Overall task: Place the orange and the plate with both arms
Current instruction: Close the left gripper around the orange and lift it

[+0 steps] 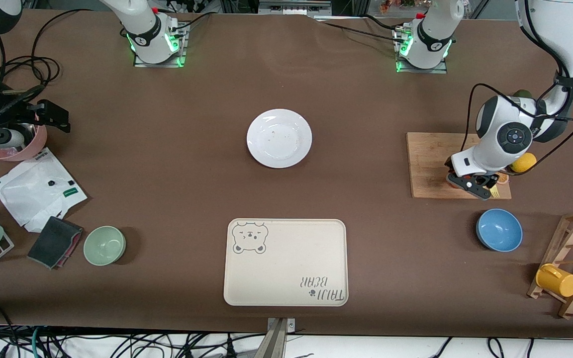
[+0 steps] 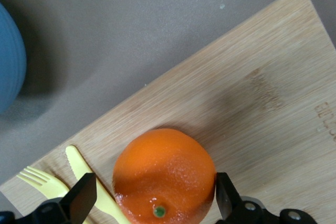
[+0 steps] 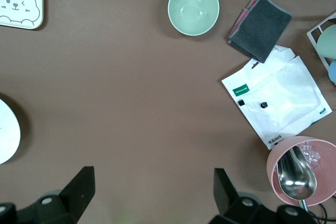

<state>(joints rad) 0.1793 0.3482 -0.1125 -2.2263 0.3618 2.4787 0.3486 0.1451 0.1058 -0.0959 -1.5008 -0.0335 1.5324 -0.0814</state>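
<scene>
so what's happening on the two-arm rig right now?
The left gripper is down on the wooden cutting board, open, with its fingers either side of the orange but not yet closed on it. The white plate sits untouched mid-table, farther from the front camera than the bear-print tray. The right gripper waits open over bare table at the right arm's end.

Orange (image 2: pixel 164 177) – small, round, bright orange w/ dimpled skin & green stem spot – sits on wooden board at left arm's end of table. Plate (image 1: pixel 279 138) – round, plain white, shallow, faint specks, empty – lies flat mid-table.
</scene>
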